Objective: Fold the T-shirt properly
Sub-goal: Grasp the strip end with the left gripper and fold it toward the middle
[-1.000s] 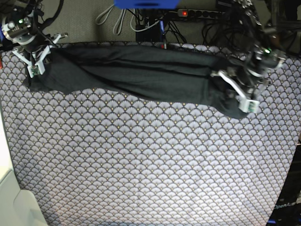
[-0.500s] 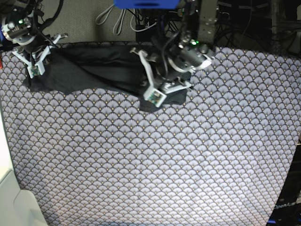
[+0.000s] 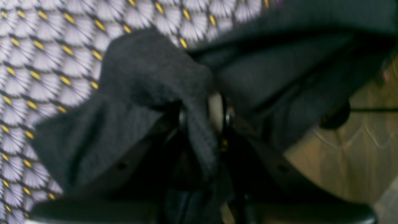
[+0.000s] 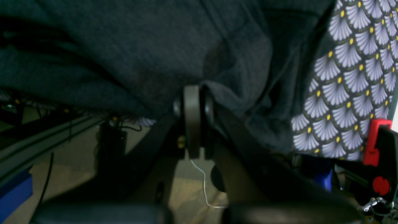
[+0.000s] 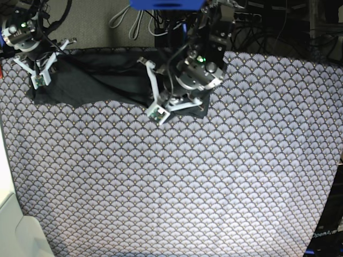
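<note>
The dark charcoal T-shirt lies bunched along the far left of the table, from the left corner to the middle. My left arm hovers over its right end. In the left wrist view my left gripper is shut on a fold of the T-shirt, which drapes over the fingers. My right arm stands at the far left corner. There my right gripper is shut on the edge of the T-shirt.
A grey scallop-patterned cloth covers the whole table. Cables and a power strip lie behind the far edge, beside a blue object. A white surface sits at the near left. A red clamp shows by the table edge.
My left gripper has carried the T-shirt's right end leftward from the far right to the middle, so the shirt is now about two thirds as long. The right arm has not moved.
</note>
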You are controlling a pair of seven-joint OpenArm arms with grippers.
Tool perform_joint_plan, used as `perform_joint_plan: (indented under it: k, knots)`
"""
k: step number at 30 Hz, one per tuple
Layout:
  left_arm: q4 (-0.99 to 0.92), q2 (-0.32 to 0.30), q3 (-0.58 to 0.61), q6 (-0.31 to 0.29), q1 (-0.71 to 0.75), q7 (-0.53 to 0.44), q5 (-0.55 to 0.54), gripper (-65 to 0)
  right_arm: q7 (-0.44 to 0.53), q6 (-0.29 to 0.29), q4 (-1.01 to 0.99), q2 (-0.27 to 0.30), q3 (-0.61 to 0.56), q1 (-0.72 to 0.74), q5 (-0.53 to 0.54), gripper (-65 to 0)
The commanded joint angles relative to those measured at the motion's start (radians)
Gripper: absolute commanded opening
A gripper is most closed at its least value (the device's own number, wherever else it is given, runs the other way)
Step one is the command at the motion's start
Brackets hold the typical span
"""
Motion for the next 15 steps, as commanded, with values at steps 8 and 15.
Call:
perform_joint_plan:
  k: [8,15]
  knots:
    - [-0.031,0.01,0.106,0.0,-0.007,-0.057,-0.014,-64.5,0.012,-0.004,0.015,0.023,0.004,0.0,0.008,-65.0]
    - [-0.038,0.01,0.108,0.018,-0.007,-0.057,-0.007,-64.5,0.009,-0.004,0.015,0.034,0.004,0.0,0.008,-65.0]
